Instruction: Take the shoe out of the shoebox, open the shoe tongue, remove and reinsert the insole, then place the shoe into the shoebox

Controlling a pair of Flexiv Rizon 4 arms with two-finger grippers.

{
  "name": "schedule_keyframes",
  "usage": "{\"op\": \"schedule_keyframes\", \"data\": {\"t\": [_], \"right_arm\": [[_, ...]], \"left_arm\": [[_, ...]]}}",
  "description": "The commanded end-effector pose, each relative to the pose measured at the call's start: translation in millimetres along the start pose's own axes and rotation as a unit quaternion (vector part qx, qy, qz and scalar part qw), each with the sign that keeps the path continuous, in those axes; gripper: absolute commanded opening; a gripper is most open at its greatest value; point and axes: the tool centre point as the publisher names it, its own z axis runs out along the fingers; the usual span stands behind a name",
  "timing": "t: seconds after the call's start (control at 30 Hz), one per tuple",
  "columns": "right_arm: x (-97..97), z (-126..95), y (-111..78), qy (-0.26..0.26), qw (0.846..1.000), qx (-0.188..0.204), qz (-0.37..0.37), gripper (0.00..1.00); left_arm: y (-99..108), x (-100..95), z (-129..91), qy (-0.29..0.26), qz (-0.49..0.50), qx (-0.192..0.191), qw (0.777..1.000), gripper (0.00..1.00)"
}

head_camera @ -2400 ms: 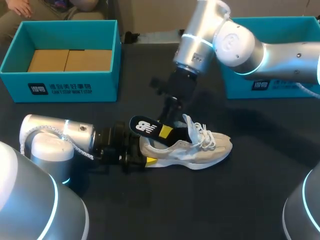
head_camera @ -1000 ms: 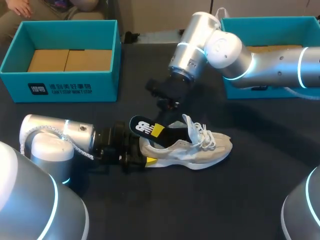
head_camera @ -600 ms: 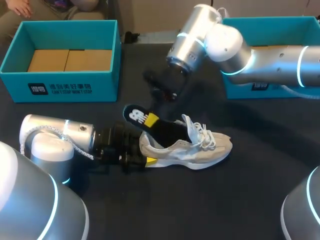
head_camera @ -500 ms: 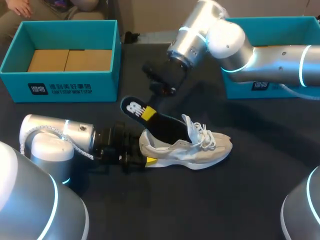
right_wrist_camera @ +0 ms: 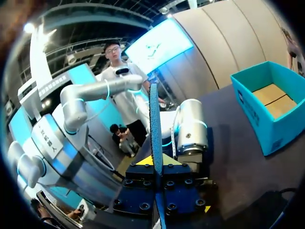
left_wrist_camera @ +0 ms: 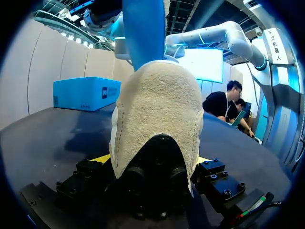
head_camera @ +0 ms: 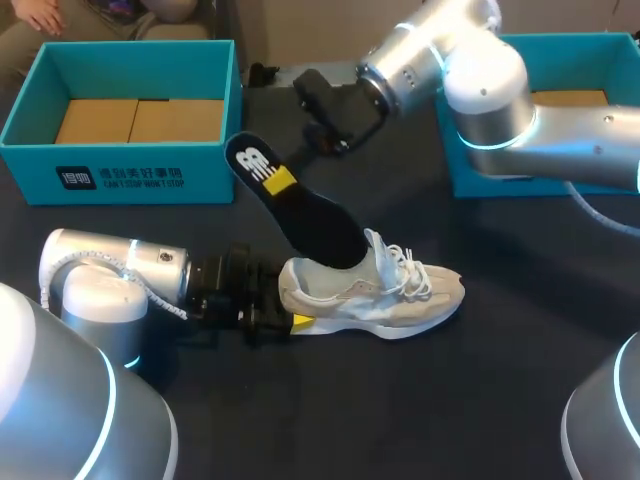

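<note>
The beige shoe [head_camera: 385,292] stands upright on the dark table, toe to the right, tongue and laces pulled up. My left gripper [head_camera: 290,302] is closed around its heel [left_wrist_camera: 157,124], a yellow tip showing on each side. The black insole [head_camera: 300,215] with a yellow patch slants up above the shoe's mouth, its front end just out. My right gripper [head_camera: 322,140] hangs above and behind the shoe, shut on the raised heel part of the insole. In the right wrist view the insole [right_wrist_camera: 154,119] stands edge-on between my right gripper's [right_wrist_camera: 156,167] fingers.
A teal shoebox [head_camera: 140,170] with brown cardboard inside stands open at the back left. A second teal box [head_camera: 480,175] sits at the back right, partly behind my right arm. Bare dark table lies in front of the shoe.
My right gripper has risen and swung back with the insole, drawing all of it up out of the shoe. The left arm and the shoe have stayed put.
</note>
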Motion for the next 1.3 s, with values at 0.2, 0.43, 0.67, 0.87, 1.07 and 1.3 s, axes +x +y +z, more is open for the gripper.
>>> {"op": "schedule_keyframes", "data": {"t": [0.2,0.43,0.67,0.87,1.07,1.3], "right_arm": [[13.2,-4.5,21.2,-0.075,0.993,-0.089,-0.002,0.0],[15.7,-7.6,24.6,-0.082,0.992,-0.091,0.002,0.0],[15.7,-7.6,24.6,-0.082,0.992,-0.091,0.002,0.0],[15.7,-7.6,24.6,-0.082,0.992,-0.091,0.002,0.0],[15.7,-7.6,24.6,-0.082,0.992,-0.091,0.002,0.0],[27.3,-30.3,32.6,-0.087,0.992,-0.094,0.016,0.0]], "left_arm": [[1.4,0.0,-0.7,0.0,-0.001,-0.001,1.0,0.0],[1.4,0.0,-0.7,0.0,-0.001,-0.001,1.0,0.0],[1.4,0.0,-0.7,0.0,-0.001,-0.001,1.0,0.0],[1.4,0.0,-0.7,0.0,-0.001,-0.001,1.0,0.0],[1.4,0.0,-0.7,0.0,-0.001,-0.001,1.0,0.0],[1.4,0.0,-0.7,0.0,-0.001,-0.001,1.0,0.0]]}}
